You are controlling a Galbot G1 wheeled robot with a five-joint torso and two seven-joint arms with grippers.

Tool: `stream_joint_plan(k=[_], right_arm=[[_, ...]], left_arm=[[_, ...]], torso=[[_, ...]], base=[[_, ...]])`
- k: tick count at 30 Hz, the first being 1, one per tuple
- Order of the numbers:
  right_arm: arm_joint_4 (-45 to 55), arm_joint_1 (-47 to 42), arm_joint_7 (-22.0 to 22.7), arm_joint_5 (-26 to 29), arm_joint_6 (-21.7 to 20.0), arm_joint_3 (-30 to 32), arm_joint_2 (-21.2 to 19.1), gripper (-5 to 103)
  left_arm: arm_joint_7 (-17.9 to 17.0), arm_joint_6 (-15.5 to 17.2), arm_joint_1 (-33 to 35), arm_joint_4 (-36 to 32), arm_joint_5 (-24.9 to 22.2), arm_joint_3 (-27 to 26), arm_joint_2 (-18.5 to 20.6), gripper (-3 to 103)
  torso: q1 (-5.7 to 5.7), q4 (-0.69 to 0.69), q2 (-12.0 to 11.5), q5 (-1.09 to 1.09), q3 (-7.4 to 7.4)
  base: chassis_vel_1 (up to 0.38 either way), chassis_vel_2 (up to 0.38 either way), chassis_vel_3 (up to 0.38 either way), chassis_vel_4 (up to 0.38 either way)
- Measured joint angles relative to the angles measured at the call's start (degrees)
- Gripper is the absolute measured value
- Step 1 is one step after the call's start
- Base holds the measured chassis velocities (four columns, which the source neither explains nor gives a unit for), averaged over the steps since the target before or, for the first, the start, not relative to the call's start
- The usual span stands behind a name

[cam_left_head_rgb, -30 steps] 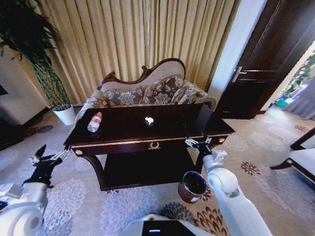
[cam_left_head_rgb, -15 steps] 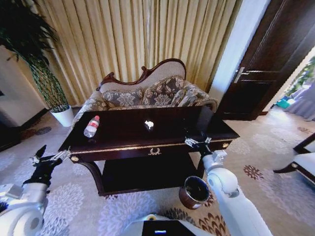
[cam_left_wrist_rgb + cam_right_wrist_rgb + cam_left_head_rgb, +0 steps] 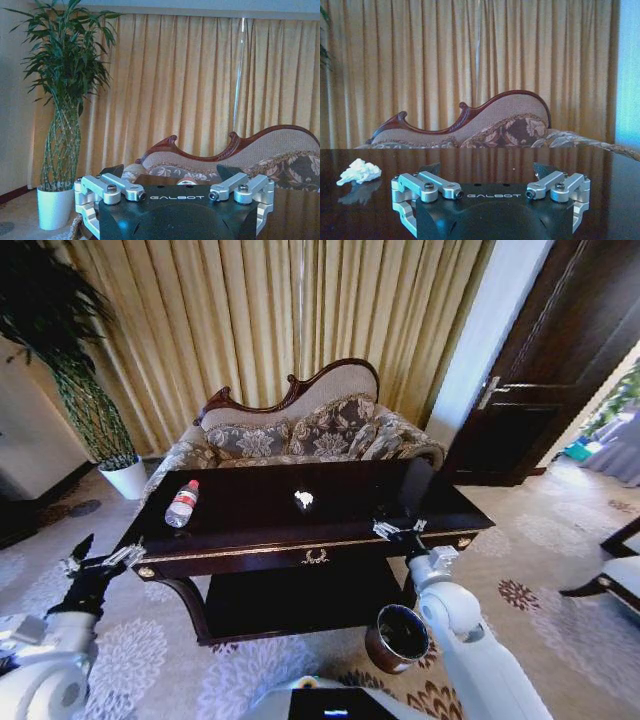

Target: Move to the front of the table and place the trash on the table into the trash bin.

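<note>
Table [image 3: 330, 508] of dark glossy wood stands before a patterned sofa [image 3: 300, 430], carrying a clear bottle [image 3: 182, 503] near its left end and a white paper wad [image 3: 304, 500] near the middle. The round brown bin [image 3: 397, 637] sits on the carpet below the table's right front corner. The left gripper [image 3: 98, 562] hangs off the left corner, jaws spread and empty; the right gripper [image 3: 398, 531] hovers at the front edge, jaws likewise released.

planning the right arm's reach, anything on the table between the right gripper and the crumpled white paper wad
Nothing. In the right wrist view only bare, glossy dark wooden table lies between the right gripper and the crumpled white paper wad; the head view agrees.
</note>
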Motion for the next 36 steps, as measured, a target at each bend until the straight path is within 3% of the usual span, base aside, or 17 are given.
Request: stream_joint_plan(k=[11,18,36], right_arm=[[-1.33,6.17,-0.05,13.19,-5.18,-5.33,-6.28,100],[-3.34,12.08,-0.07,15.12,-5.67,-11.21,-8.57,100],[-6.92,25.39,0.06,17.9,-7.27,-22.36,-8.48,100]], left_arm=[[-0.06,-0.03,0.38,-0.92,0.13,-0.93,-2.07,100],[-0.23,-0.69,0.77,-1.13,1.65,-1.84,-3.72,100],[-0.41,0.58,0.58,-1.98,1.79,-2.28,-4.67,100]], torso=[[0.01,-0.01,-0.01,0.01,0.0],[0.01,0.0,-0.01,0.01,0.01],[0.01,0.0,-0.02,0.0,0.01]], base=[[0.0,0.0,0.0,0.0],[0.0,0.0,0.0,0.0],[0.0,0.0,0.0,0.0]])
